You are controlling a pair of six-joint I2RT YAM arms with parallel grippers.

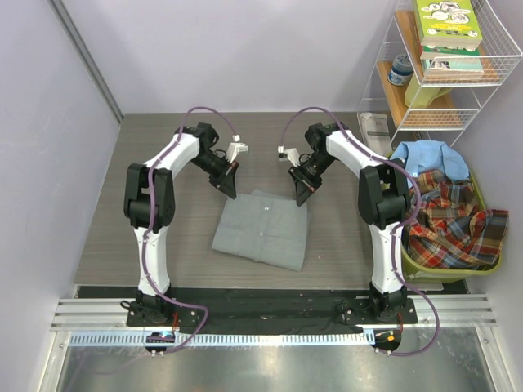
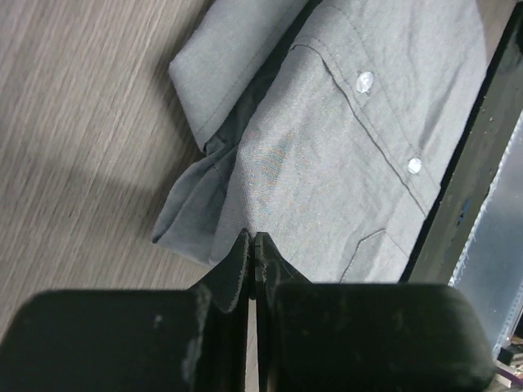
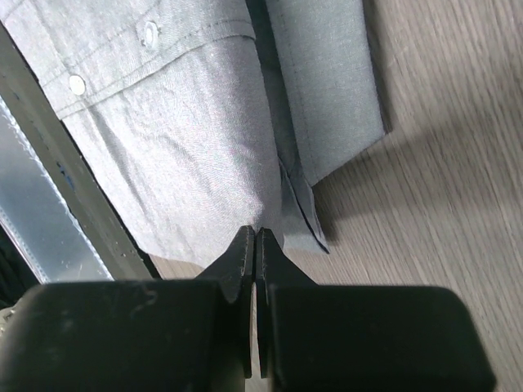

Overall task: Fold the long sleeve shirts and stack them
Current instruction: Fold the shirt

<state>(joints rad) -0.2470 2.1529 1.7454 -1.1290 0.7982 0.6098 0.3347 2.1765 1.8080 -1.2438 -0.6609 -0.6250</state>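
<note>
Two closed grippers, left gripper (image 1: 230,189) and right gripper (image 1: 301,196), each pinching a far corner of the folded grey shirt (image 1: 261,229), cloth spreading from their tips toward the bases, bare table (image 1: 106,237) outside the left, basket (image 1: 445,275) farther outside the right.

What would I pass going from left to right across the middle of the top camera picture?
left arm → grey shirt → right arm → plaid shirt
</note>
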